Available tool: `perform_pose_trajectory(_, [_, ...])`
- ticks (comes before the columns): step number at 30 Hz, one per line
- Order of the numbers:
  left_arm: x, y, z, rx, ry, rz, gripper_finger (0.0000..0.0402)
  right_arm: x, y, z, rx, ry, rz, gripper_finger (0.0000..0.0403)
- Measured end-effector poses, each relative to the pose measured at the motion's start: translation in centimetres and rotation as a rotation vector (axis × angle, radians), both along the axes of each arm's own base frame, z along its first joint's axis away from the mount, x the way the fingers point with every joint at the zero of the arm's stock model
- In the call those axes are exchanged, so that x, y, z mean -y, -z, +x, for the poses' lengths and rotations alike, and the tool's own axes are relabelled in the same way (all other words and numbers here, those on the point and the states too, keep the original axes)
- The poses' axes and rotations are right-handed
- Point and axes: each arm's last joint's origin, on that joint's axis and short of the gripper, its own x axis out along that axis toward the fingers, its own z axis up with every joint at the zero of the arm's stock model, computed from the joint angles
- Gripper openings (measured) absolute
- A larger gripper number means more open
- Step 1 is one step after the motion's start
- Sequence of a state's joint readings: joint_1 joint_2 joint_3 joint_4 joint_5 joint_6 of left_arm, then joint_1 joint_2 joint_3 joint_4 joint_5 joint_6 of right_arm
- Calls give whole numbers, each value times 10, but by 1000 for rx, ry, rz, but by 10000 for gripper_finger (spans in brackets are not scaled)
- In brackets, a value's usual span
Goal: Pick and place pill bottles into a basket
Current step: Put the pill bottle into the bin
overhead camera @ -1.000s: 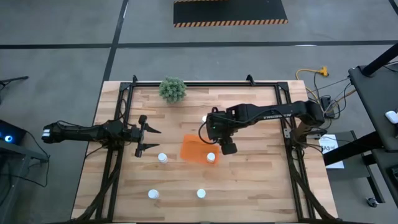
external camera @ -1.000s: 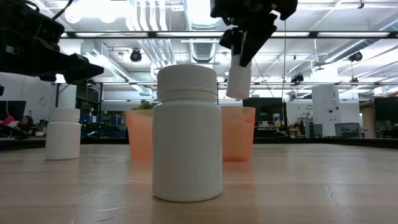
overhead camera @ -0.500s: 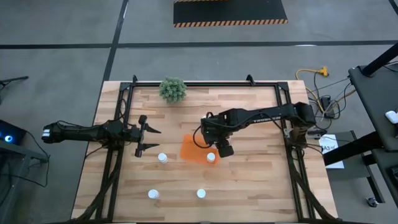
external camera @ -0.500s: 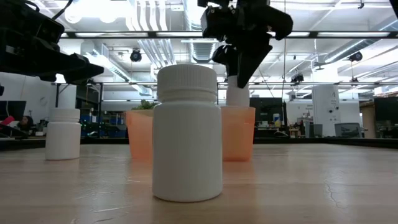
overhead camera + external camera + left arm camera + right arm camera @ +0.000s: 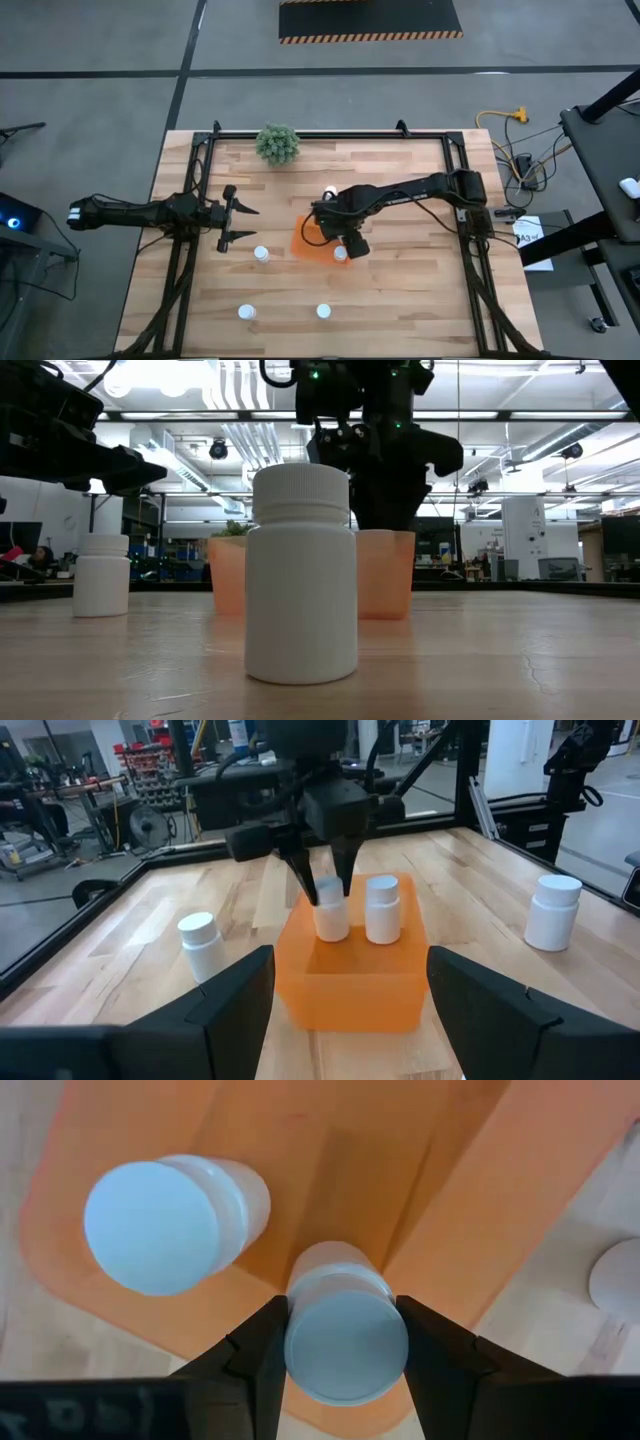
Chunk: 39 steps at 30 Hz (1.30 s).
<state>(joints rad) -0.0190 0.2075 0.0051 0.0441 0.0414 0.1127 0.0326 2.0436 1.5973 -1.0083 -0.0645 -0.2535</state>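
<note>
The orange basket [image 5: 303,240] sits mid-table. One white-capped pill bottle [image 5: 383,908] stands in it. My right gripper [image 5: 327,230] is over the basket, fingers down, shut on a second pill bottle [image 5: 345,1342] whose lower part is inside the basket. Other bottles stand on the table [image 5: 261,254], [image 5: 246,312], [image 5: 323,311], [image 5: 329,192]. My left gripper [image 5: 240,222] is open and empty at the table's left, facing the basket. My right gripper pinches the bottle's white cap [image 5: 330,892] between its two fingers [image 5: 262,1350], one on each side. The fingers come from above, pointing down. The bottle stands upright inside the basket; the basket wall [image 5: 350,985] hides whether its base rests on the floor.
A green bushy plant [image 5: 278,144] stands at the table's far edge. A black frame rail [image 5: 195,180] runs along the table's sides. In the low view a bottle [image 5: 300,575] stands close in front of the basket [image 5: 382,575], and another [image 5: 100,575] stands to the left.
My right gripper has moved almost straight down, carrying the bottle from above the basket's right side into the basket. The bottle has stayed upright and now sits behind the basket wall.
</note>
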Motion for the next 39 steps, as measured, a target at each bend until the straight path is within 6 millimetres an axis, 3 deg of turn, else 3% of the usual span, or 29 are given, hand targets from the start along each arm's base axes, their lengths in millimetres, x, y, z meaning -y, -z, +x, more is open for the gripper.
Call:
perform_pose_trajectory(7, [0, 0, 0, 0, 0, 0, 245, 0, 2, 2, 11, -9, 0, 155])
perform_pose_trajectory(21, [0, 0, 0, -1, 0, 0, 245, 0, -1, 1, 3, 11, 1, 206])
perform_pose_trajectory(39, [0, 0, 0, -1, 0, 0, 245, 2, -69, 14, 104, -48, -22, 207])
